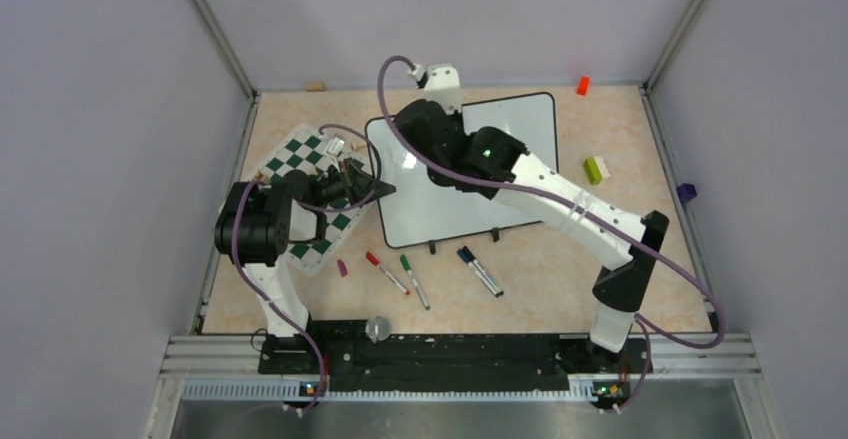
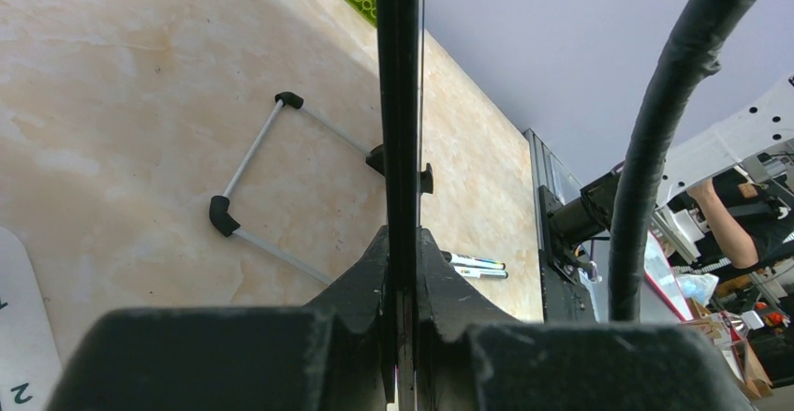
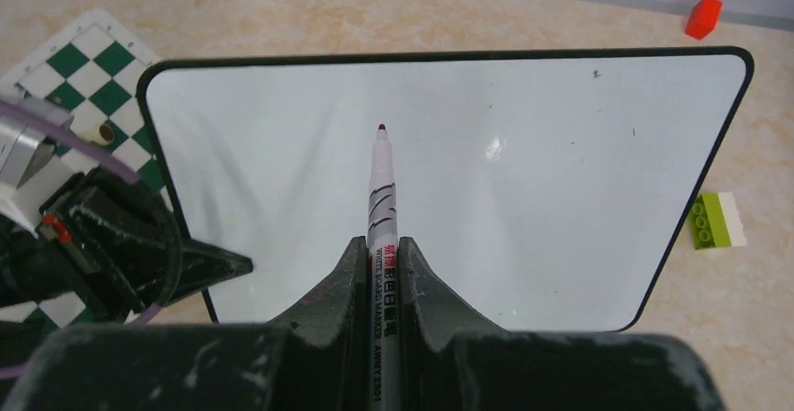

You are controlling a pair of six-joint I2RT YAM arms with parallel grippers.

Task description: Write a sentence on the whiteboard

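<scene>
The whiteboard point(image 1: 520, 139) stands at a slant in the middle of the table, white and glossy with a thin black frame. My left gripper point(image 1: 383, 188) is shut on its left edge; in the left wrist view the frame point(image 2: 398, 74) runs edge-on between the fingers of the left gripper point(image 2: 401, 242). My right gripper point(image 3: 381, 240) is shut on a white whiteboard marker point(image 3: 382, 186), whose dark red tip points at the whiteboard point(image 3: 524, 168) near its upper middle. No sentence is on the whiteboard yet; the surface that shows is plain white. In the top view the right arm's wrist point(image 1: 440, 124) hides its fingers.
A green-and-white chess mat point(image 1: 305, 174) lies left of the board under the left arm. Red point(image 1: 386, 272), green point(image 1: 414, 281) and dark point(image 1: 480, 270) markers and a pink cap point(image 1: 342, 268) lie near the front. A red block point(image 1: 582, 85), green-white brick point(image 1: 597, 168) and purple block point(image 1: 685, 192) sit right.
</scene>
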